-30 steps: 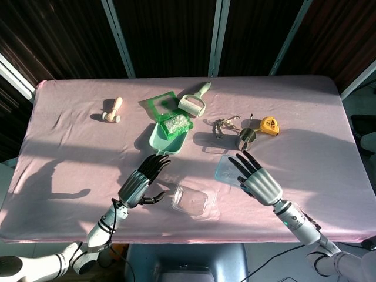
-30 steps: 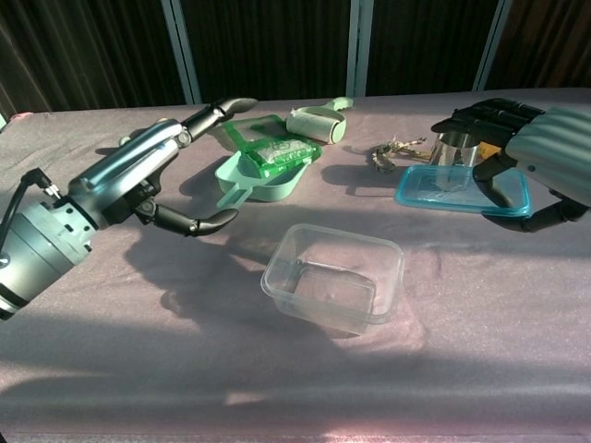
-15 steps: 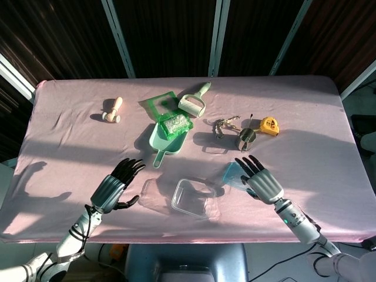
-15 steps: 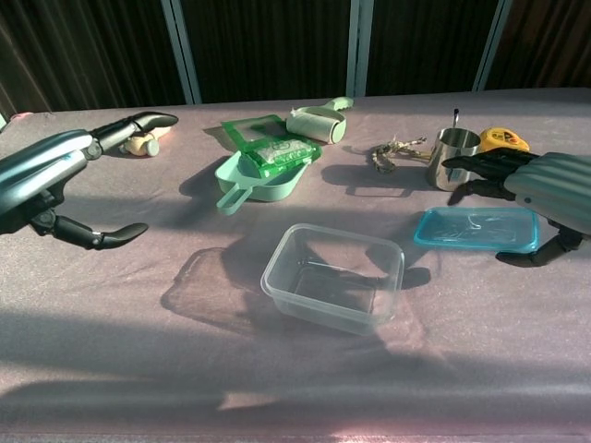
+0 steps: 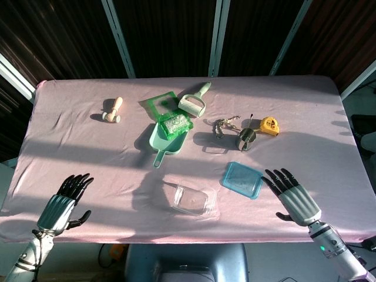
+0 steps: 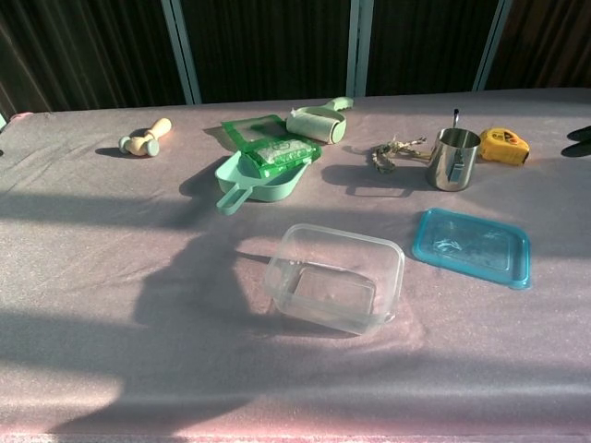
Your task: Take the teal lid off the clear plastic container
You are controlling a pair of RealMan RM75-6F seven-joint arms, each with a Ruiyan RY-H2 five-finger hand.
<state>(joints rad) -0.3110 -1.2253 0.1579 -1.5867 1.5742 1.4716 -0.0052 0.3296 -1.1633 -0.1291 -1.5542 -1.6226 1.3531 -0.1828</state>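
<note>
The clear plastic container (image 5: 191,200) (image 6: 334,277) stands open near the table's front edge. The teal lid (image 5: 242,180) (image 6: 473,246) lies flat on the pink cloth to its right, apart from it. My left hand (image 5: 61,203) hovers at the front left corner, fingers spread and empty. My right hand (image 5: 294,197) is at the front right, to the right of the lid, fingers spread and holding nothing. In the chest view only dark fingertips (image 6: 581,135) of the right hand show at the right edge; the left hand is out of that frame.
Behind the container lie a mint scoop (image 5: 165,137) with a green packet (image 5: 170,120), a lint roller (image 5: 194,103), keys (image 5: 225,124), a steel cup (image 5: 246,138), a yellow tape measure (image 5: 269,124) and a wooden massager (image 5: 112,110) at far left.
Both hands have pulled back toward the front corners, away from the container. The right hand has let go of the teal lid, which now lies flat on the cloth.
</note>
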